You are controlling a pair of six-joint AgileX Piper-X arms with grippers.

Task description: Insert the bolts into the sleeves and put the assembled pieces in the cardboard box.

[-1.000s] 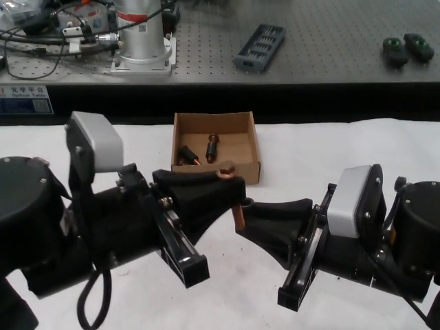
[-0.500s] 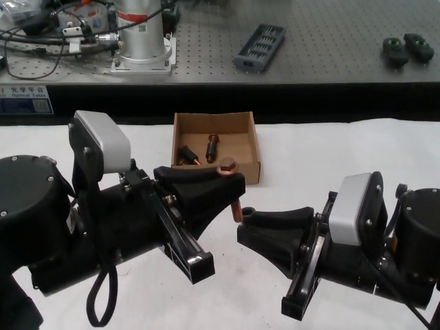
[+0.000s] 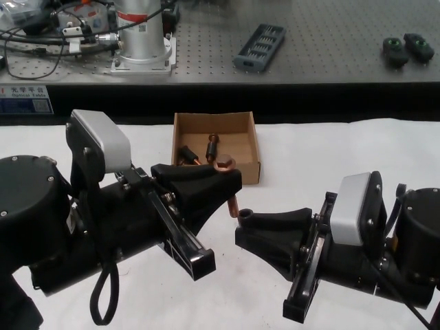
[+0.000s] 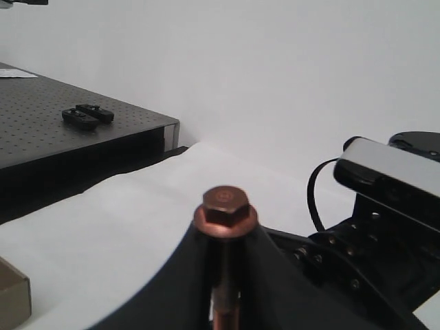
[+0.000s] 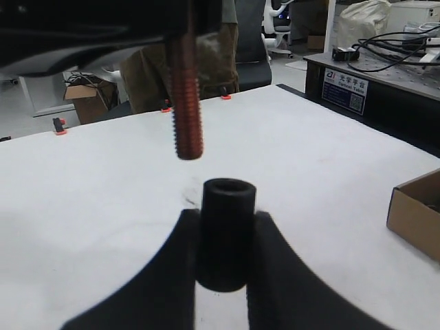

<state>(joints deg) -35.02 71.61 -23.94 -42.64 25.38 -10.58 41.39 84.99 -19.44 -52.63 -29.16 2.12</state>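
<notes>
1. Your left gripper (image 3: 230, 180) is clamped on a copper bolt (image 4: 225, 213), which stands upright, head up.
2. Behind it, the cardboard box (image 3: 251, 173) sits on the desk (image 3: 330, 148) with two assembled pieces (image 3: 212, 148) inside.
3. Your right gripper (image 3: 247, 221) grips a black sleeve (image 5: 227, 234), mouth up, just under the bolt's tip and not touching it.

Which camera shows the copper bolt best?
The high view: the bolt shows from head to tip, held in the left gripper just above the sleeve. The left wrist view shows its head and upper shank; the right wrist view, its threaded lower end.
</notes>
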